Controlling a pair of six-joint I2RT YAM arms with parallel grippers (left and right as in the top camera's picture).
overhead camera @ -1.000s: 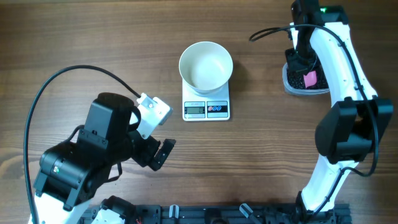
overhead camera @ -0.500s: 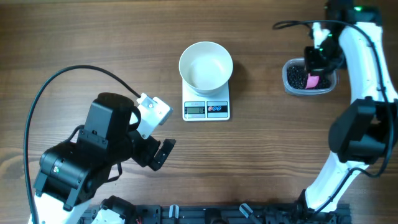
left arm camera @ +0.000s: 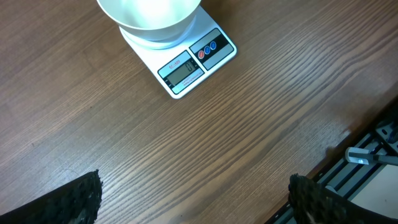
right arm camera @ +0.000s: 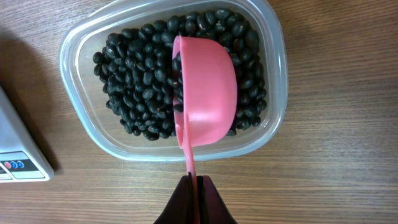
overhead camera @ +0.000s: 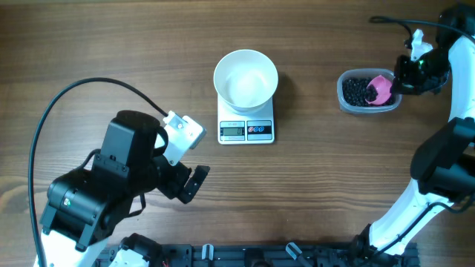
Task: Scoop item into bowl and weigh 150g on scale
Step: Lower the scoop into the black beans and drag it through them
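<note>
The white bowl (overhead camera: 246,77) stands empty on the white scale (overhead camera: 246,129), also seen in the left wrist view as bowl (left arm camera: 149,15) and scale (left arm camera: 186,65). Black beans (right arm camera: 140,78) fill a clear plastic tub (right arm camera: 81,124) at the right (overhead camera: 366,91). My right gripper (right arm camera: 194,182) is shut on the thin handle of a pink scoop (right arm camera: 208,93), whose cup is tipped on its side in the beans. In the overhead view that gripper (overhead camera: 403,80) sits at the tub's right edge. My left gripper (left arm camera: 193,196) is open above bare table, at the lower left (overhead camera: 194,182).
A black rail (overhead camera: 245,256) with clamps runs along the table's front edge. The left arm's cable (overhead camera: 67,96) loops over the table's left side. The right arm (overhead camera: 438,163) rises along the right edge.
The right arm swung to the right, its gripper now at the tub's right edge; the pink scoop has turned and now lies tipped in the beans. The left arm has stayed still.
</note>
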